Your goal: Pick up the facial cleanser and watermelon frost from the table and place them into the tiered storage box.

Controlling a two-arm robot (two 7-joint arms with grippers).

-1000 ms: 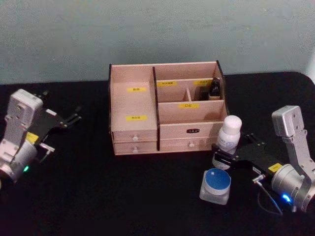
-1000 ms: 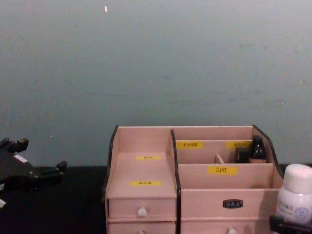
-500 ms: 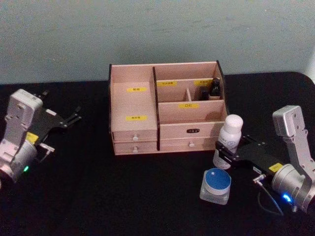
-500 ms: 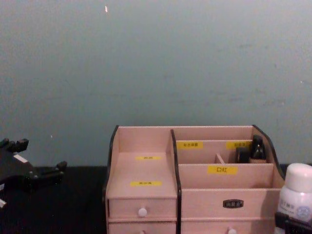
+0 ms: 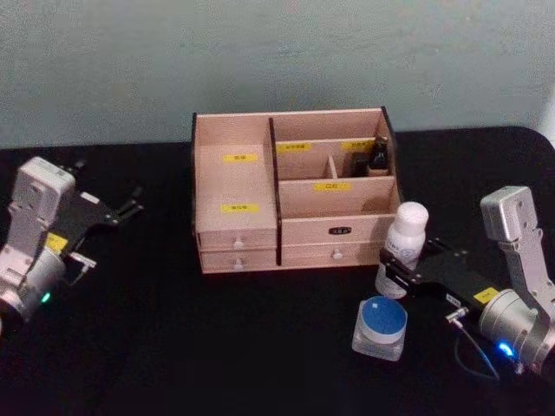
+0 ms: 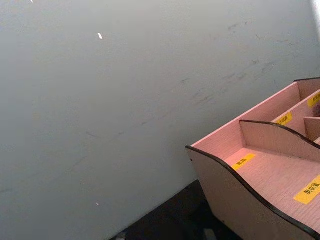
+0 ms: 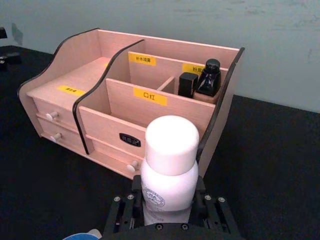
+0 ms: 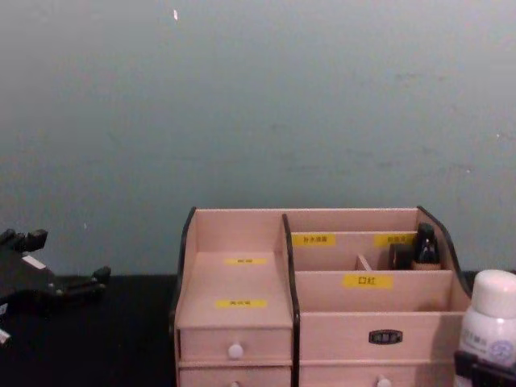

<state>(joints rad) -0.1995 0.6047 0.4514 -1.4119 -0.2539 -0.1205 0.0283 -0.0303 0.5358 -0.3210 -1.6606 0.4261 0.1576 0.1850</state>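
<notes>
My right gripper [image 5: 395,270] is shut on a white bottle [image 5: 407,232] with a rounded white cap. It holds the bottle upright just in front of the right end of the tiered storage box [image 5: 238,178]. In the right wrist view the bottle [image 7: 170,170] stands between the fingers [image 7: 125,207], facing the box [image 7: 90,75]. A clear jar with a blue lid [image 5: 381,325] sits on the table by that gripper. I cannot tell which of the two is the facial cleanser and which the watermelon frost. My left gripper [image 5: 130,204] rests open at the far left, away from the box.
Two small dark bottles [image 7: 202,80] stand in the box's rear right compartment. The box has stepped trays with yellow labels and white-knobbed drawers [image 8: 235,351]. The black tabletop [image 5: 217,347] ends at a grey-green wall close behind the box.
My right gripper has closed on the white bottle. The left arm has not moved.
</notes>
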